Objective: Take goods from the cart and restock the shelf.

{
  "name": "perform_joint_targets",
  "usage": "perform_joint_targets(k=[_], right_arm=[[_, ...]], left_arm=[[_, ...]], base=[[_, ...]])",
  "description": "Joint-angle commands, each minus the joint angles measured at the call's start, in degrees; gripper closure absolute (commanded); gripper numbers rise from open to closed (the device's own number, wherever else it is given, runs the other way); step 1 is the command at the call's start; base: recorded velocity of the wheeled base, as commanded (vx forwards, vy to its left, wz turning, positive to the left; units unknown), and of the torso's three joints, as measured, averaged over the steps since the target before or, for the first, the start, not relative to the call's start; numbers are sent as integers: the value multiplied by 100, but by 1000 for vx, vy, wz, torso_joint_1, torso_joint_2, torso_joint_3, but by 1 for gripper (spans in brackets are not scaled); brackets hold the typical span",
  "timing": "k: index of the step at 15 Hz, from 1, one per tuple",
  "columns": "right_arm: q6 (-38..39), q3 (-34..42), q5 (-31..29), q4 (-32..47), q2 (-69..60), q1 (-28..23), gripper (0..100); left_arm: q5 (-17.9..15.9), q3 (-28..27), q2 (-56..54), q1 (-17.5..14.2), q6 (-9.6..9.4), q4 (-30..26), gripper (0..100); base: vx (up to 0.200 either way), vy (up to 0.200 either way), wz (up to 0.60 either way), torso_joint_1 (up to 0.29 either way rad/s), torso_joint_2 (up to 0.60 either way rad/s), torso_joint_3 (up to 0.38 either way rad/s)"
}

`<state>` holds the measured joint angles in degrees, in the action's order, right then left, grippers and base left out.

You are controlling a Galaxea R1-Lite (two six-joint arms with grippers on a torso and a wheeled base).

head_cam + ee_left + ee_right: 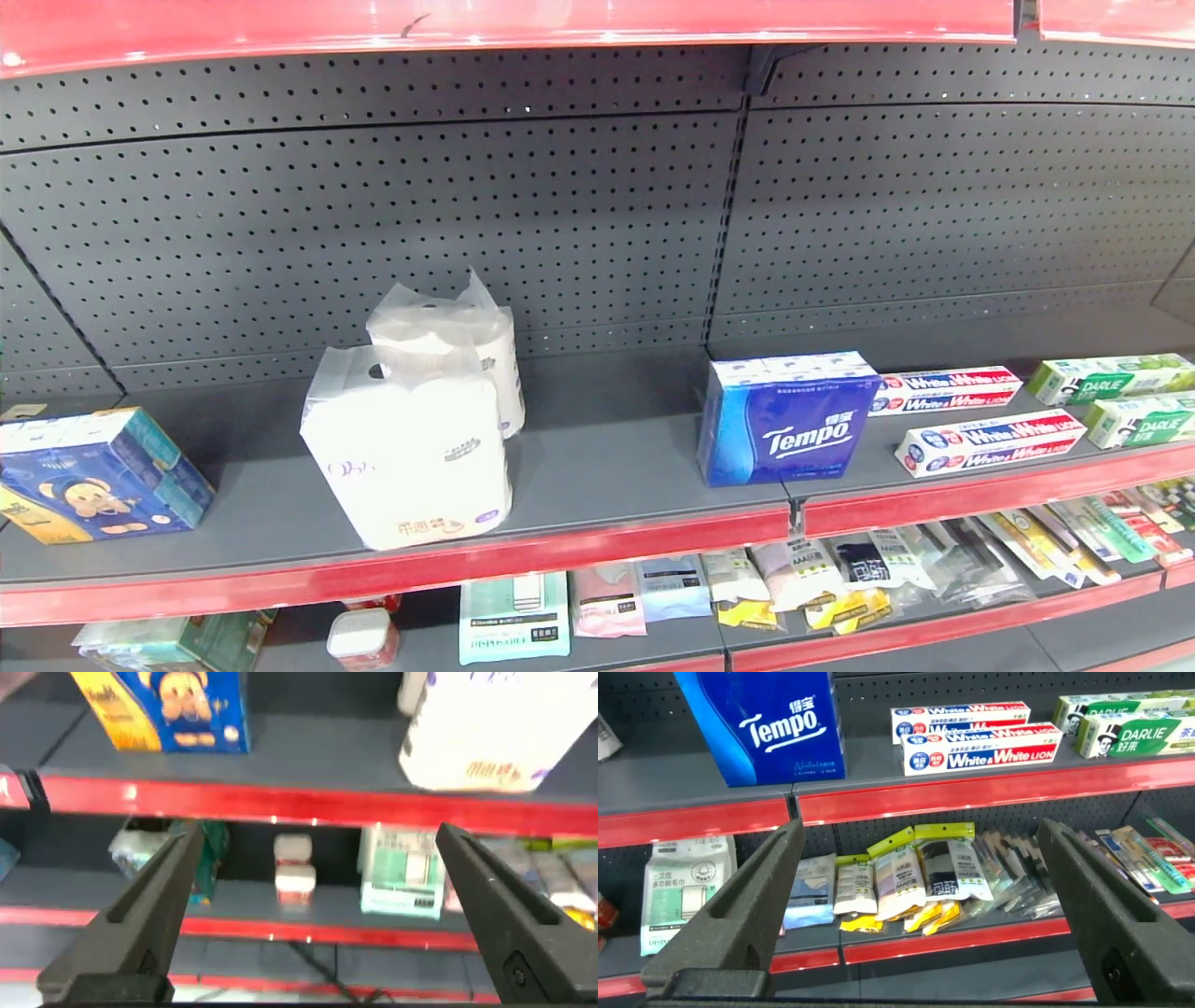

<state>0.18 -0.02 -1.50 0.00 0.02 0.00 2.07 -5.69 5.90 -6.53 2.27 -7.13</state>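
Observation:
On the grey shelf stand two white toilet-roll packs, one behind the other, a blue tissue pack and, at the far left, a blue and yellow tissue pack. Red-and-white toothpaste boxes and green ones lie at the right. My left gripper is open and holds nothing, low in front of the shelf's red edge, below the white pack. My right gripper is also open and bare, facing the lower shelf under the blue tissue pack.
The lower shelf holds hanging sachets, a white-and-green wipes pack, a small red-and-white jar and toothbrushes at the right. A dark pegboard back wall rises behind; a red shelf edge runs overhead.

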Motion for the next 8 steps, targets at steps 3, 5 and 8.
perform_joint_targets(k=[3,5,8], right_arm=[[-1,-6,1,0,6,0,0],[-1,2,1,0,6,0,0],[-1,-6,1,0,6,0,0]], left_arm=[[-286,561,-370,530,-262,687,0],[-111,561,-590,618,-244,713,0],[-75,561,-590,618,-315,722,0]], base=[[0,0,0,0,0,0],[0,0,0,0,0,0],[0,0,0,0,0,0]])
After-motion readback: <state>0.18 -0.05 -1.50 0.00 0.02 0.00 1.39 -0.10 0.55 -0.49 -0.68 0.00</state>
